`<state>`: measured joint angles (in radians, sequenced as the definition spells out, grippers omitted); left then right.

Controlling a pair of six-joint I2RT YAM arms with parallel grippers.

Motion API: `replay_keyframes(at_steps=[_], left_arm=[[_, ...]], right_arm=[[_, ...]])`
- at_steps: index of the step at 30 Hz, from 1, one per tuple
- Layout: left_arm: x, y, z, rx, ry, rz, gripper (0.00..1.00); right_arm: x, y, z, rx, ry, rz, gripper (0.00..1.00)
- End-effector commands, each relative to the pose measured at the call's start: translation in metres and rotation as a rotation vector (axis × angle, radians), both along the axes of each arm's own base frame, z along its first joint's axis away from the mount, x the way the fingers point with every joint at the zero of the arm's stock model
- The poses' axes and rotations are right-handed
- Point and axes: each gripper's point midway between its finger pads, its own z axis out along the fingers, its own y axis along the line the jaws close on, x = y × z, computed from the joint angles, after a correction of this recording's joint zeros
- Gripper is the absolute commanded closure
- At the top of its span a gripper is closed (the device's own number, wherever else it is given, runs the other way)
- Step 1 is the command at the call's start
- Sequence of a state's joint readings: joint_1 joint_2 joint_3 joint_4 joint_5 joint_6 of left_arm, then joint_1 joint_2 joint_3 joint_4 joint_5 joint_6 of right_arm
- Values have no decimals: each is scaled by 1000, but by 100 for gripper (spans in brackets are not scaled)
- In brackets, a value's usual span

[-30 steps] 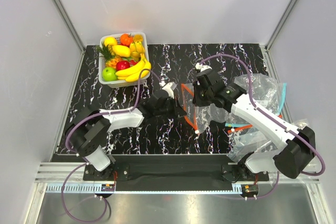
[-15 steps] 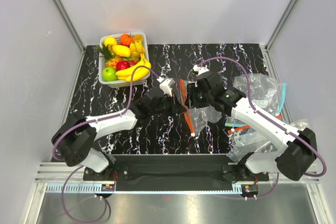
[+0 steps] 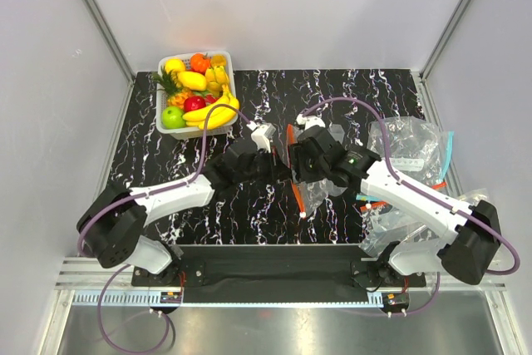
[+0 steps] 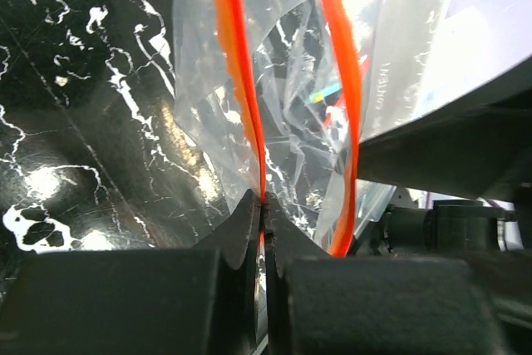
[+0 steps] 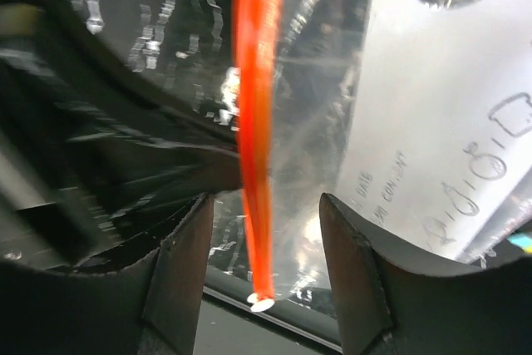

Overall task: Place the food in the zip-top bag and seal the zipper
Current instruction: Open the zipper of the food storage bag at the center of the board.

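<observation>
The zip-top bag [image 3: 320, 190] stands on edge at mid-table with its orange-red zipper [image 3: 297, 197] towards the left arm. My left gripper [image 3: 281, 164] is shut on one zipper lip [image 4: 249, 106], with the jaws [image 4: 263, 202] pinching it. The other lip [image 4: 342, 97] hangs apart, so the mouth gapes. My right gripper [image 3: 302, 159] is open, and its fingers [image 5: 179, 272] straddle the zipper strip [image 5: 256, 147] without closing on it. The bag's white patch [image 5: 449, 114] is beside it. The banana bunch [image 3: 212, 112], red apple [image 3: 194, 103], green apple [image 3: 173, 117] and yellow fruit [image 3: 192, 80] lie in the basket.
A white basket [image 3: 179, 133] of toy fruit stands at the back left. Other clear bags [image 3: 411, 143], one with a teal-blue strip [image 3: 449, 151], are heaped at the right edge by the right arm. White walls close in the black marbled table [image 3: 166, 197].
My left arm rose, closed on the bag's zipper lip. My right gripper and the bag shifted left towards it, and the bag now stands more on edge.
</observation>
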<state>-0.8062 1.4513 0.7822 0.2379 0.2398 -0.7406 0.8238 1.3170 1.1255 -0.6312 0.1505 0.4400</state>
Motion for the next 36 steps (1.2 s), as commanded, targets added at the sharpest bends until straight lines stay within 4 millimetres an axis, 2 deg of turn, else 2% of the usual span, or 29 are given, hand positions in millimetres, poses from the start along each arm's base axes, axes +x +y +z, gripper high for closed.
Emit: replay_keyframes(at_steps=[1, 3, 11, 17, 21, 29, 33, 36], left_arm=[[-1, -11, 49, -122, -71, -32, 100], [-1, -11, 54, -136, -71, -34, 100], [-3, -9, 55, -130, -69, -31, 100], [-2, -9, 42, -102, -46, -27, 100], [-3, -7, 40, -93, -41, -24, 100], [2, -1, 35, -51, -41, 2, 100], [13, 7, 31, -36, -33, 26, 100], [23, 15, 26, -19, -26, 45, 100]], right_arm=[[6, -16, 5, -82, -43, -109, 40], [6, -23, 2, -108, -48, -147, 42], [10, -35, 10, -117, -83, -217, 65], [17, -38, 25, -139, -121, -217, 66], [28, -41, 34, -189, -172, -222, 67], [31, -39, 38, -215, -166, -211, 90], [27, -33, 47, -147, -167, -195, 92], [26, -24, 43, -116, -170, -153, 92]])
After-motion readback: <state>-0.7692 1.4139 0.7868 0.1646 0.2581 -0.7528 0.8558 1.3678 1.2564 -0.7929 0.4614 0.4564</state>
